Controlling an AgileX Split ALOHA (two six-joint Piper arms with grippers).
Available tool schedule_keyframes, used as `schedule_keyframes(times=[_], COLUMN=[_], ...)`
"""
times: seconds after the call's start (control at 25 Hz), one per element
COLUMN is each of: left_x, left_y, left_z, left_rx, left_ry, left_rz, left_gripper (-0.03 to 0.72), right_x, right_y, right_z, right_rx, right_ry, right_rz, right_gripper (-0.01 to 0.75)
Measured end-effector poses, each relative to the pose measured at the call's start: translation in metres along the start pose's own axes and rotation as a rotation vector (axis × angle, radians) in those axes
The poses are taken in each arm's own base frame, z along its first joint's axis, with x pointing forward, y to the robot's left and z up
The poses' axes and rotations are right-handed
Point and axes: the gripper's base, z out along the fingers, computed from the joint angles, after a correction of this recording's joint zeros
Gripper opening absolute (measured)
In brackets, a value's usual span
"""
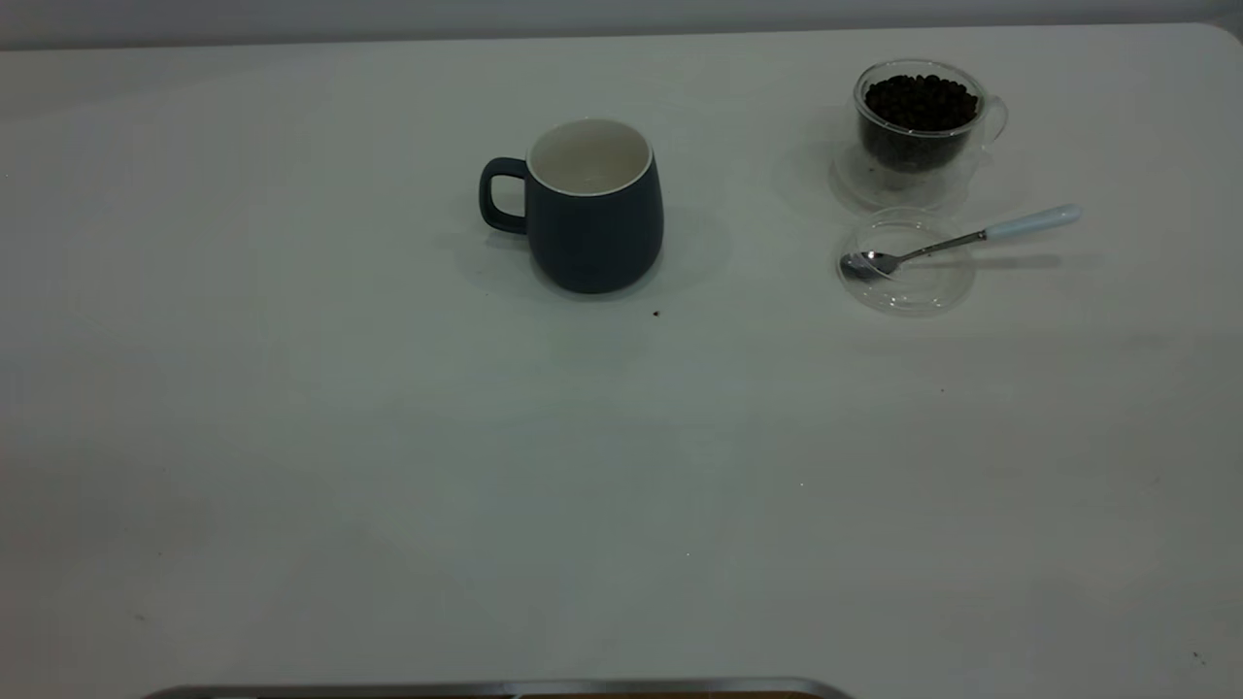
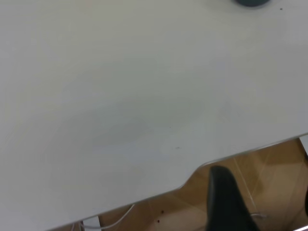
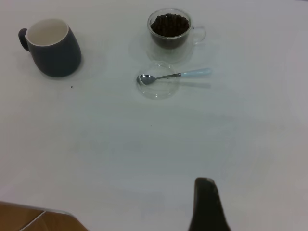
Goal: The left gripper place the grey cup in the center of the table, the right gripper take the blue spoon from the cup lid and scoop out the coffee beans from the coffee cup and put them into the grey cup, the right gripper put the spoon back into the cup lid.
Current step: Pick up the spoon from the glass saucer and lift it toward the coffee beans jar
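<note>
Now the counter [image 1: 291, 466] carries the grey cup [image 1: 592, 209] near its center, ready for beans. The coffee cup [image 1: 918, 121] stands apart; beside it the blue spoon [image 1: 957, 240] rests on the cup lid [image 1: 908, 282], bowl inside, handle reachable. My pincers are apart.

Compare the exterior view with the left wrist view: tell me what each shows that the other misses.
Only the exterior view shows the glass coffee cup full of beans, the clear cup lid and the blue-handled spoon with its bowl resting in the lid; neither claw appears there. Only the left wrist view shows a dark finger of the left claw beyond the table edge, over the brown floor. Both share the white table and the grey cup, just a sliver in the wrist view.
</note>
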Motion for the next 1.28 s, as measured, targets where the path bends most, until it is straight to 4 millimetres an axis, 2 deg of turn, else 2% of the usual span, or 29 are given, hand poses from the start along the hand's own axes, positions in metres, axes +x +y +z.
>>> schedule_keyframes(times=[0.28, 0.76, 1.28], left_x=[0.0008, 0.008, 0.008], left_y=[-0.001, -0.0073, -0.0076], left_z=[-0.0009, -0.0071, -0.0069], left_rx=[-0.01, -0.288, -0.294], left_ry=[-0.011, -0.081, -0.082], left_rz=[-0.007, -0.254, -0.261], left_gripper=[0.472, 0.472, 0.473], right_x=[0.0, 0.0, 0.0], right_y=[0.0, 0.0, 0.0], right_z=[0.0, 0.0, 0.0], right_rx=[0.0, 0.0, 0.0], right_ry=[0.0, 0.0, 0.0], right_rz=[0.0, -0.001, 0.0], right_gripper=[0.552, 0.552, 0.552])
